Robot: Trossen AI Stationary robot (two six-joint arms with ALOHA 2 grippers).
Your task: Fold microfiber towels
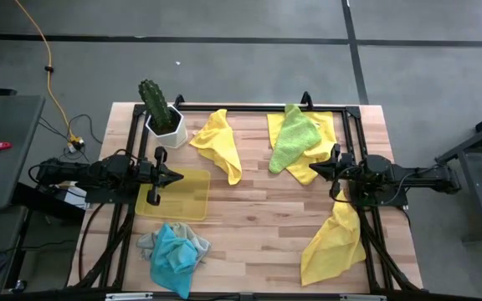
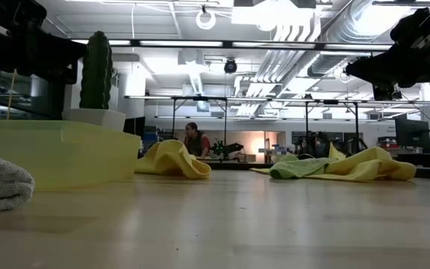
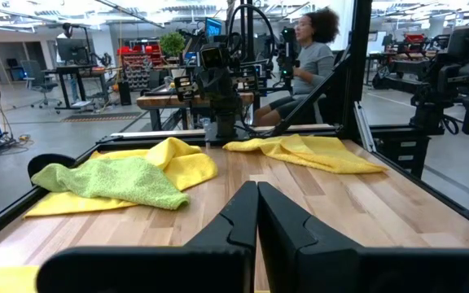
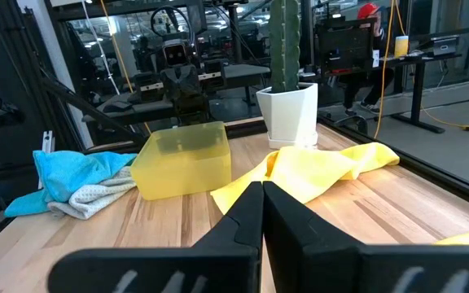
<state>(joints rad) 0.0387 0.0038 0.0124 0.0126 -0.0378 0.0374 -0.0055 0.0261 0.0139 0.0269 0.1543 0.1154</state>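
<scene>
As far as anyone standing here could judge, none of the folding has begun: every cloth on the pale wooden slatted worktop (image 1: 258, 209) lies crumpled or loosely spread, with no neat square anywhere.

Nearest, at the lower left of the high view, a turquoise blue microfiber towel (image 1: 174, 255) sits bunched on top of a rumpled grey towel (image 1: 147, 243). At the lower right, a bright yellow microfiber towel (image 1: 335, 242) trails in a long rumpled strip, its upper end running under the right arm.

In the middle band both arms wait, level with each other. The left tool (image 1: 176, 176) hangs at the edge of a rigid translucent yellow tray (image 1: 187, 196), its two dark fingers (image 3: 234, 224) pressed together on nothing. The right tool (image 1: 314, 170) points inward from the right side, fingers likewise together and empty, its tip just beside the heap of cloths at the upper right; I cannot tell whether it touches them.

Farther back, at upper centre, another yellow towel (image 1: 217, 142) lies in a loose twisted drape. At the upper right, a lime green microfiber towel (image 1: 293, 138) is flopped across a flatter yellow cloth (image 1: 323, 134). At the upper left stands a green cactus in a white faceted pot (image 1: 162, 117), clear of the cloths.

So everything is still to do: each towel wants pulling flat, folding and setting down tidy, and the stacked ones need separating first.
</scene>
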